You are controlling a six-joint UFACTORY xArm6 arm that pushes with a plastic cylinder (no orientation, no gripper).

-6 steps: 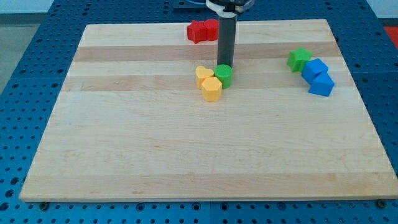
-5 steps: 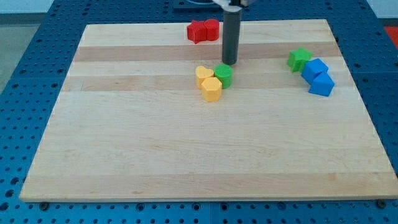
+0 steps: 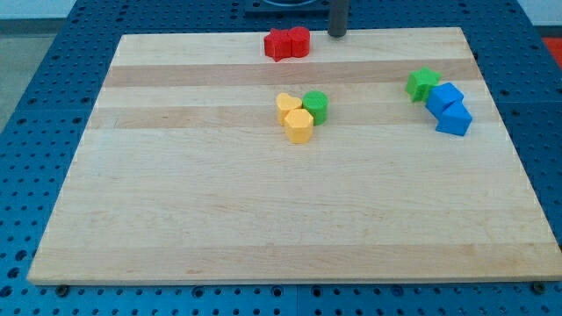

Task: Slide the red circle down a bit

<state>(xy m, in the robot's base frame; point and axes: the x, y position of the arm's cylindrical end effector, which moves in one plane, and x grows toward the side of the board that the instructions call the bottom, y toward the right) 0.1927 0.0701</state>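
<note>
My tip (image 3: 338, 35) has moved since the earlier frames: away from the green round block, toward the view's top, now sitting at the top edge of the counter (image 3: 176, 219). Only the rod's short lower stub is showing; the rest is cut off by the frame. No claw on this rig, just a bare rod, so nothing is being held and the tip is touching no block.

The red circle (image 3: 299, 40) is lying near the top edge, just left of my tip with a small gap between them. It is touching another red block (image 3: 278, 44) on its left; that one's shape is hard to make out.

The green round block (image 3: 316, 105) is sitting mid-counter, touching two yellow blocks (image 3: 293, 118) on its left. At the view's right, a green star-like block (image 3: 422, 83) is touching the upper of two blue blocks (image 3: 449, 108), all near the right edge.

Below the red circle, open wood is running down to the yellow-green cluster. The whole lower half and the left side are lying open.
</note>
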